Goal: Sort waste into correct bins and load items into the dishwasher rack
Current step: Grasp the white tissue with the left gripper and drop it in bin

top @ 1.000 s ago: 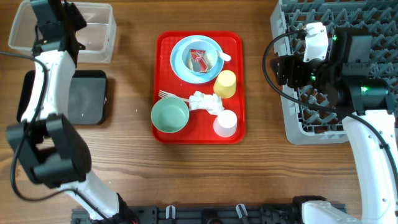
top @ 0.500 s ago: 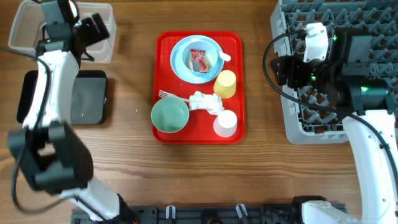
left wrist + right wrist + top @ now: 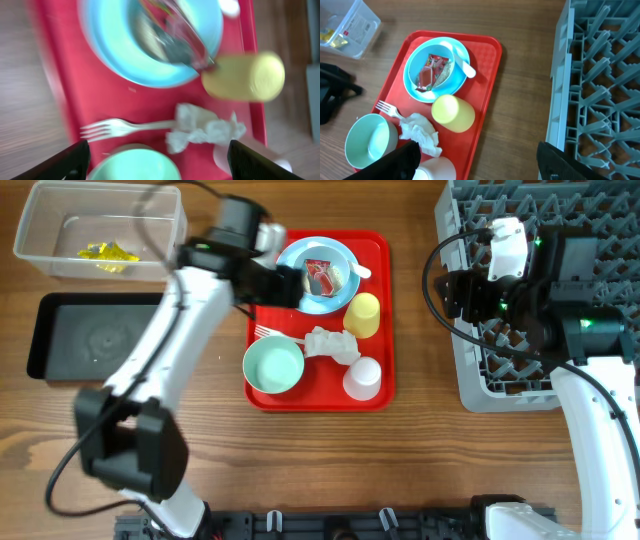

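Waste lies in two places. The crumpled yellow wrapper [image 3: 108, 252] sits inside the clear tub [image 3: 40, 240], well to the left of the red tray [image 3: 265, 395] and level with its far edge. The red-and-white wrapper [image 3: 431, 71] lies in a light-blue bowl [image 3: 411, 60] at the far end of the red tray, with the white spoon [image 3: 465, 65] resting across that bowl's right rim. Just nearer on the tray, by its right edge, the yellow cup [image 3: 452, 113] stands upside down. The white napkin [image 3: 422, 132] is crumpled at the tray's middle, touching the handle of the white fork [image 3: 387, 108], whose tines point toward the tray's left edge. A second pale blue-green bowl [image 3: 370, 142] stands upright in the near left corner of the tray and a white cup [image 3: 362, 377] in the near right corner. The black tray [image 3: 60, 340] lies on the table [image 3: 420, 460] left of the red tray, and the grey rack [image 3: 480, 380] stands to its right. The left gripper [image 3: 160, 150] hovers over the left part of the red tray, fingers spread wide with nothing between them, in a blurred wrist picture. The right gripper [image 3: 477, 150] hangs to the right of the red tray at the rack's edge, fingers also apart and holding nothing.
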Robot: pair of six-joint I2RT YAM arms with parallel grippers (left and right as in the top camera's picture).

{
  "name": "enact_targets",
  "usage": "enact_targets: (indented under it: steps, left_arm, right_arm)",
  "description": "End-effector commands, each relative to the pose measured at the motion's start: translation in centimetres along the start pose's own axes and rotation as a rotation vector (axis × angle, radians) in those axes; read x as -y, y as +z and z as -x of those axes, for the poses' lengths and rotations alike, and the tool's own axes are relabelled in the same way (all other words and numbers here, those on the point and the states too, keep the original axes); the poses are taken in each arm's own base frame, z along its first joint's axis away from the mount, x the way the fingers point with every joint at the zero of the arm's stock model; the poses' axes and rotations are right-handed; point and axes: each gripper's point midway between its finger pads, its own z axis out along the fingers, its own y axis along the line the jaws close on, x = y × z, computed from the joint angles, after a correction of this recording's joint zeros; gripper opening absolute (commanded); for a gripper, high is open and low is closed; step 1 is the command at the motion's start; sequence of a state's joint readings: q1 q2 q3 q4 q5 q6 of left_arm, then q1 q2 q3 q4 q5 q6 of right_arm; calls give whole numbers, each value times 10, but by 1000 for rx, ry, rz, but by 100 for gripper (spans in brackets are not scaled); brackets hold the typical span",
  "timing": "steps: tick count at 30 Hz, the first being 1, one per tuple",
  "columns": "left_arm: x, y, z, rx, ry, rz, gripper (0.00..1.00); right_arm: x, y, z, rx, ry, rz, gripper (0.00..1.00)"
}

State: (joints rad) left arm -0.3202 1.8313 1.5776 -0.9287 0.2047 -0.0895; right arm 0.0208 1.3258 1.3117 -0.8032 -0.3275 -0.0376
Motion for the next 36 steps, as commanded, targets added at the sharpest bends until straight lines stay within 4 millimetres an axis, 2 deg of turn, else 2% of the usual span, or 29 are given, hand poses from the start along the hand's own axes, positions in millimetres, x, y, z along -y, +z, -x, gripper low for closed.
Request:
enact_targets:
  steps: [1,7,11,14,19,20,21,23,24,25,27,31,33,36]
  left_arm:
    - [18,32,-19,-85,105,36,87]
    - [45,75,-37,-156,196,19,85]
    - [53,100,-54,-219,221,21,73]
    - [52,110,-60,-245,222,26,70]
    - [44,122,-55,-227,228,68,66]
    - [44,124,-55,-226,228,67,65]
    - [44,125,-55,-225,228,67,56]
    - [44,125,-55,-226,229,66,22]
    - [44,125,-55,-226,228,66,8]
    - [45,125,-55,-226,225,66,4]
    - [46,123,-55,-225,221,57,4]
    - [49,101,-42,-176,194,46,4]
    - [51,80,-28,-122,176,38,4]
    - [51,36,0,-2,141,23,4]
  right_arm:
    - [4,-2,4,1,17,-17,79]
    - [4,-2,2,-5,17,-17,79]
    - [4,-2,2,-8,18,-16,79]
    - [4,-2,1,-9,18,-16,79]
    - [4,-2,2,-8,18,-17,80]
    - [4,-2,2,-8,18,-17,79]
    - [4,-2,1,-9,17,-17,80]
    - [4,-2,1,-9,18,-17,79]
    - [4,-2,1,-9,18,-17,80]
    - [4,-2,1,-9,18,-17,80]
    - [4,-2,2,-7,17,-17,79]
    - [4,-2,2,-7,17,-17,79]
    - [4,-2,2,-6,17,-17,80]
    - [4,-2,2,-5,17,-17,79]
